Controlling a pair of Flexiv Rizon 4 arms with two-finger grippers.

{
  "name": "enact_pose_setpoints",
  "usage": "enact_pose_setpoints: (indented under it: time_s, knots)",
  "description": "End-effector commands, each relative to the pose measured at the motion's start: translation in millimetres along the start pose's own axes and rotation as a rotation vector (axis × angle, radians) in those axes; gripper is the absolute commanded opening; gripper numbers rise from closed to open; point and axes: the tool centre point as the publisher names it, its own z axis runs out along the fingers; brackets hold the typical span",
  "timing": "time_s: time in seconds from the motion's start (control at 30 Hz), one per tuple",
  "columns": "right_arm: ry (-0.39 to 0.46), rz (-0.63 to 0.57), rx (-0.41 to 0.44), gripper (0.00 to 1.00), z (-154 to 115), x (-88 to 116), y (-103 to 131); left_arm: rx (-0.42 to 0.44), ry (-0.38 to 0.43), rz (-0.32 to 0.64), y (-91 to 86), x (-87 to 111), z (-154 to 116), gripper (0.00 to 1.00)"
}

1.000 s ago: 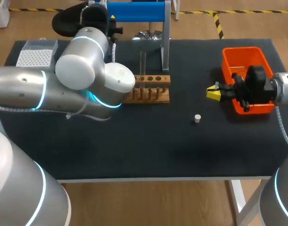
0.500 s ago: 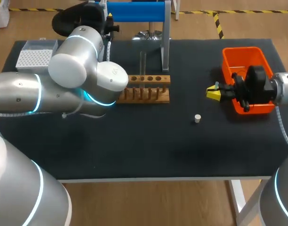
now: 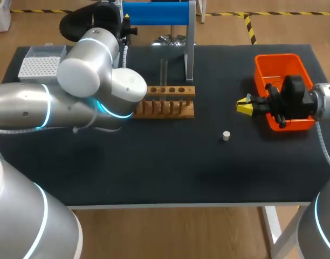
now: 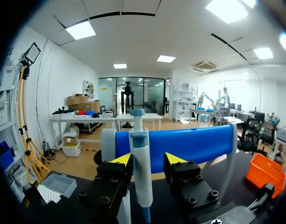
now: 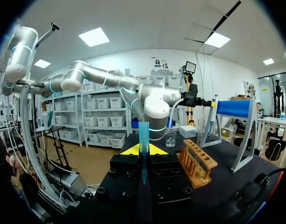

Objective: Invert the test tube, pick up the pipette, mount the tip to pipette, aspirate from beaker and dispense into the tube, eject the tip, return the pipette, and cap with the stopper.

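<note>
In the left wrist view a white pipette (image 4: 142,177) with a blue top hangs upright before the blue stand bar (image 4: 189,144). My left gripper (image 4: 148,159) stands open around it, with a gap at one finger. From above, the left gripper (image 3: 126,27) is at the stand (image 3: 154,13) at the table's back. My right gripper (image 3: 243,106) is shut on a blue pipette tip (image 5: 143,140), held upright beside the orange bin. A clear test tube (image 3: 164,71) stands in the wooden rack (image 3: 167,101). The white stopper (image 3: 226,135) lies on the mat. A beaker (image 5: 170,138) sits past the rack.
The orange bin (image 3: 281,81) sits at the right, behind my right gripper. A white tip box (image 3: 42,63) is at the back left corner. My bulky left arm (image 3: 95,81) covers the mat left of the rack.
My left arm's elbow has swung a little to the left and back, uncovering the rack's left end. The right arm and the tip have not moved.
</note>
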Motion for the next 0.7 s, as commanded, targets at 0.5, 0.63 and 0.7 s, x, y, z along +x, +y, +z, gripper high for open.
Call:
enact_pose_setpoints:
  time_s: [0.5, 0.63, 0.7]
  knots:
    - [-0.002, -0.001, 0.001, 0.00, -0.1, 1.0, 0.3, -0.024, -0.041, 0.018, 0.2, 1.7, 12.3, 0.35]
    - [-0.002, -0.001, 0.001, 0.00, -0.1, 1.0, 0.3, -0.027, -0.061, 0.015, -0.2, 1.9, 13.1, 0.35]
    - [-0.002, -0.001, 0.001, 0.00, -0.1, 1.0, 0.3, -0.028, -0.072, 0.012, -0.3, 2.1, 13.4, 0.36]
